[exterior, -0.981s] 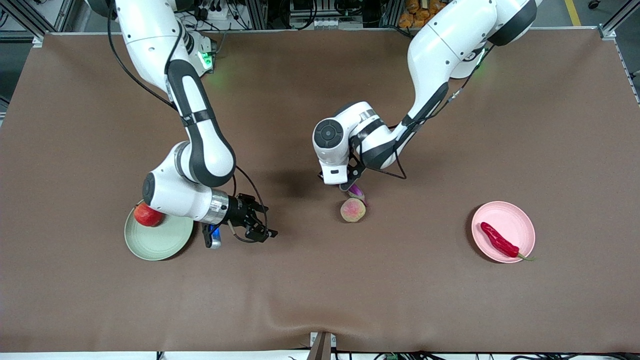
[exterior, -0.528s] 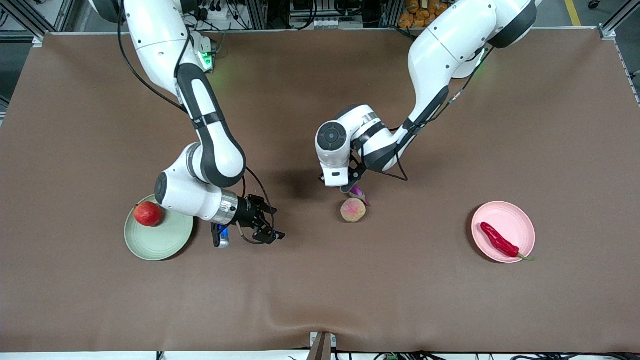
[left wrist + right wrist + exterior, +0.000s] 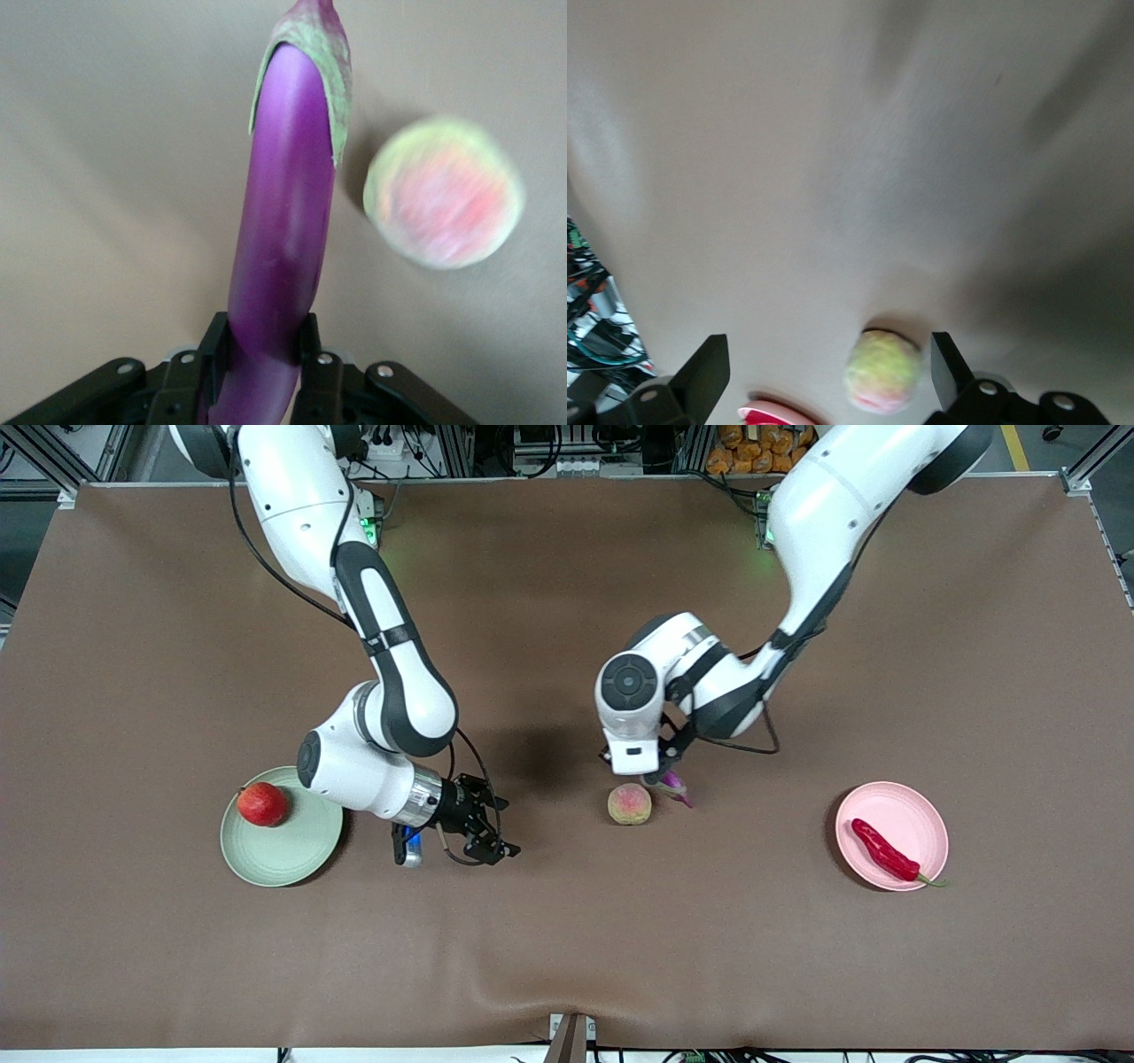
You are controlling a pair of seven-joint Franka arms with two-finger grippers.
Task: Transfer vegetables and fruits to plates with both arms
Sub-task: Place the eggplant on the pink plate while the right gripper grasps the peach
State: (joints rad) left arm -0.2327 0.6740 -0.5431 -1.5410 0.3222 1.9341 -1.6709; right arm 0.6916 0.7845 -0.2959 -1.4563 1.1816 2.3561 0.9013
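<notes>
Front view: the long glossy purple eggplant is seen just below the middle of the frame, clenched between the fingers of the left gripper and held over the brown table cloth. In the left wrist view the eggplant is shown clamped at its lower part between the two black fingers, its green-capped stem end pointing away from the gripper. The round fuzzy pink-and-yellow-green peach is set on the cloth just beside the eggplant, toward the right arm's end of the table; it is also seen blurred in the left wrist view.

The right gripper is held at the centre-left of the frame, over bare cloth between the peach and the pale green round plate; its fingers are spread and nothing is grasped. The round red apple-like fruit is placed on the green plate, at its upper rim. At the right of the frame, the glossy red chili pepper is laid across the pale pink round plate, its green stem reaching over the plate's lower rim.
</notes>
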